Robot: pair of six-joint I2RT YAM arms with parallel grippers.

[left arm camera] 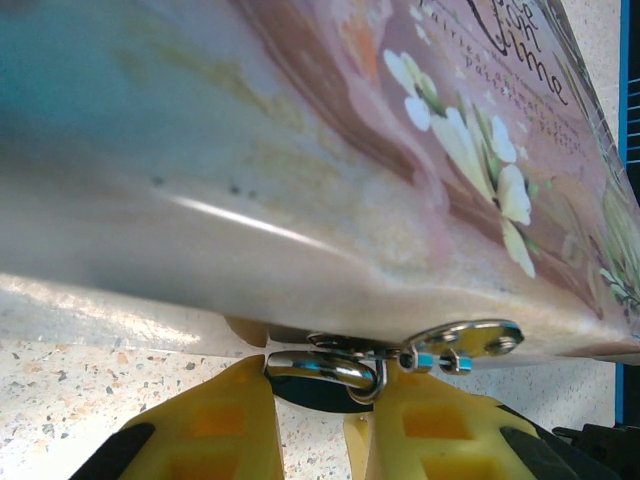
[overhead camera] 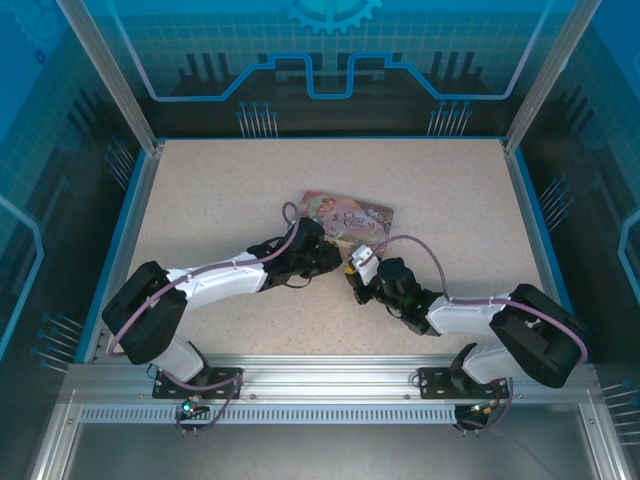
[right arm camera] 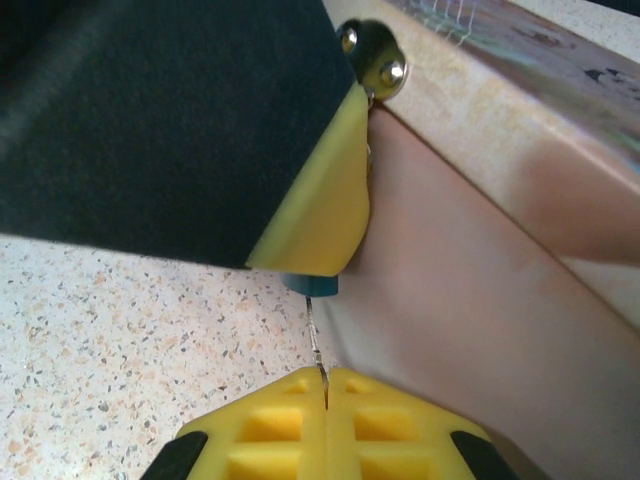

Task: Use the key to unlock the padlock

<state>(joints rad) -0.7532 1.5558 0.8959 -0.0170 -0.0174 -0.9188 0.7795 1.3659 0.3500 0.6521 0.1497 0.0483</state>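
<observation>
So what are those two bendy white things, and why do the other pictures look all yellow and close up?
They are two robot arms bolted to a table, seen from a camera above. Each arm ends in a pincher with two yellow fingers and carries a small camera on its wrist, which takes the close-up pictures. On the table lies a pink tin box with flowers painted on it. A tiny padlock hangs from its clasp. The left gripper pinches the padlock between its fingers. The right gripper is squeezed shut on a thin key, which points up into the bottom of the padlock's blue body.
</observation>
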